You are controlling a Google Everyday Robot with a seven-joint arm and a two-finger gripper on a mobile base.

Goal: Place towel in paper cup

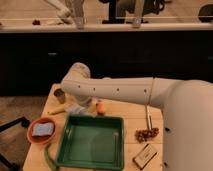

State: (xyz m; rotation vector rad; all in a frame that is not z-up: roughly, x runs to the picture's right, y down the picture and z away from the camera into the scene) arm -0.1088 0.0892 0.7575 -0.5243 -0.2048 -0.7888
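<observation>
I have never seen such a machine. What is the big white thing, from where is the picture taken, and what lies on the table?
The big white thing is a robot arm that reaches from the right across a wooden table. One camera took the picture, looking down on the table from near the arm's base. The tool at the arm's end hangs low behind the green tray, beside the paper cup. A pale cloth, probably the towel, is right at the tool; whether it is held I cannot tell. Also on the table: an orange bowl with a blue sponge, grapes and a small box.
</observation>
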